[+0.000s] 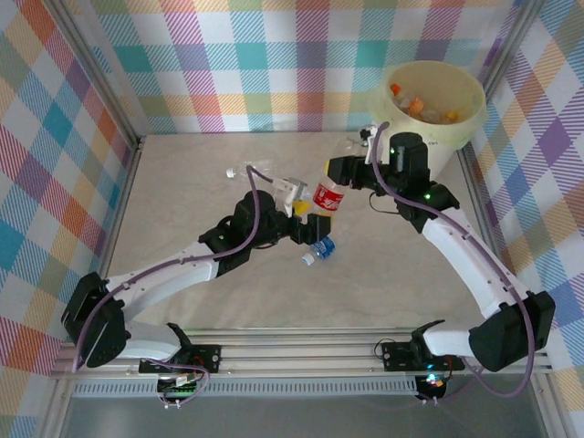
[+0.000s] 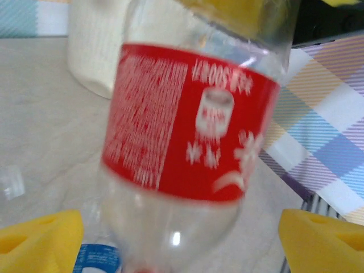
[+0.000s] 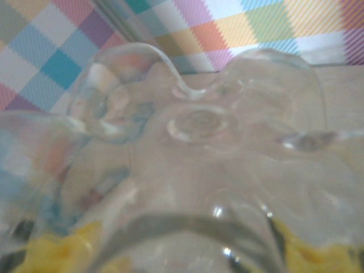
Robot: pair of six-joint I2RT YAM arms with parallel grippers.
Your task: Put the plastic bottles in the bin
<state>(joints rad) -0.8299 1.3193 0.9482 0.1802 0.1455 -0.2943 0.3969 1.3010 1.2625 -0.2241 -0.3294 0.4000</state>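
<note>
- The clear plastic bottle with red label (image 1: 327,196) hangs between both grippers, near the round cream plastic bin (image 1: 453,146).
- The right gripper (image 1: 334,173) clamps it; the left gripper (image 1: 308,215) stands spread.
- Probably light, slick and crushable: hold its body gently.

The left arm stretches forward and inward from the near left, and the left gripper (image 1: 308,219) has its jaws wide apart. The right arm bends inward from the near right; the right gripper (image 1: 336,176) has its jaws closed on the red-label bottle (image 1: 328,197).
</note>
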